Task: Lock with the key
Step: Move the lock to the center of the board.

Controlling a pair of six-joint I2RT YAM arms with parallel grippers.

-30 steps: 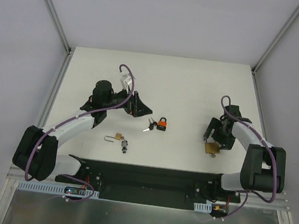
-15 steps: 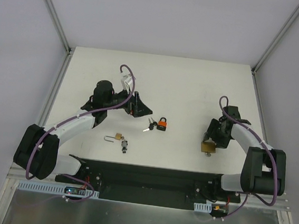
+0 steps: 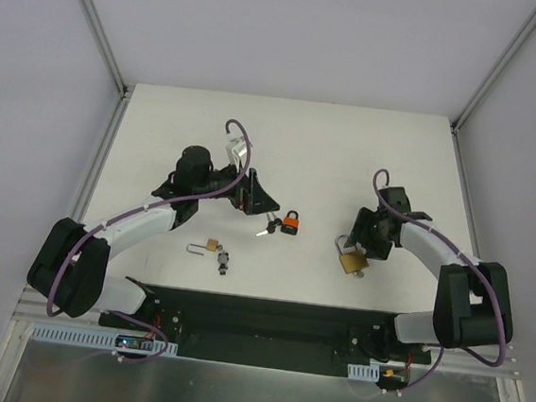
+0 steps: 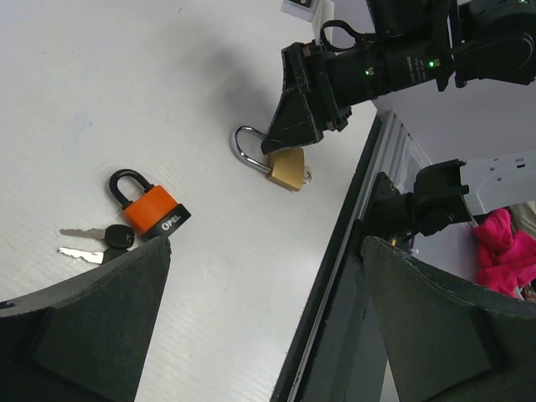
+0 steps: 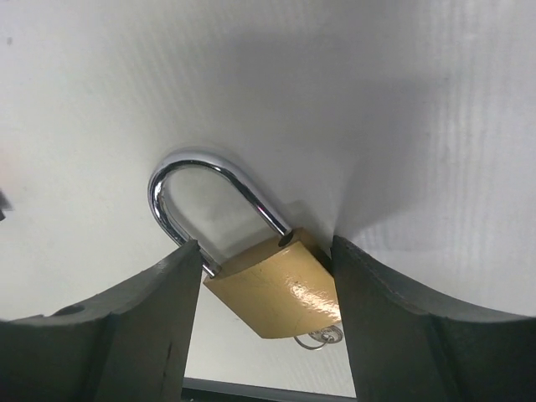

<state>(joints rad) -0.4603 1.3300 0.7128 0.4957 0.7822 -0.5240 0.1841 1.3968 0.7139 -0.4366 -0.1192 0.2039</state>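
Pinching the large brass padlock [image 5: 276,289] on the white counter [image 3: 349,152], the right jaws hold it. Its silver key [image 5: 322,337] is in, but the loop looks open. The left jaws are spread wide. Locking is not done yet.

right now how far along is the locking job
Done: the right gripper is closed on the brass padlock, with a key sticking from its base. In hand: the left gripper hangs open near the orange padlock. Left: turning the key; whether the shackle is already seated I cannot tell. The small padlock lies apart, untouched.
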